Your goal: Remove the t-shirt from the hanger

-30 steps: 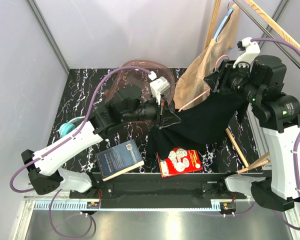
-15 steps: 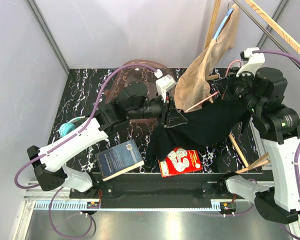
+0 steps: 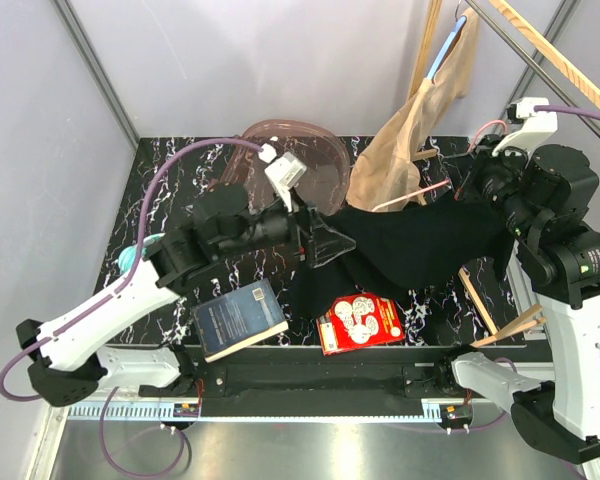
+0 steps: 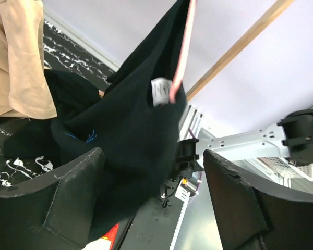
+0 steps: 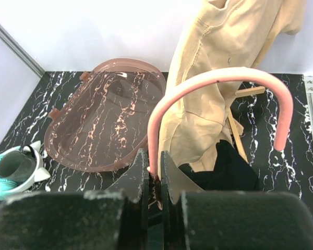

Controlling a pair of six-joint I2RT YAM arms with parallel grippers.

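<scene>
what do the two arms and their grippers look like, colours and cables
Both arms share one build: white shell links on the left arm and right arm, black joint housings nearer the wrists. A purple cable loops along each. The left gripper and right gripper have matte black wedge-shaped fingers with scuffed edges.

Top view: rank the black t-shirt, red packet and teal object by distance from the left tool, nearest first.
From the left tool:
1. black t-shirt, right beside it on the right.
2. red packet, toward the near table edge.
3. teal object, at the far left edge.
</scene>
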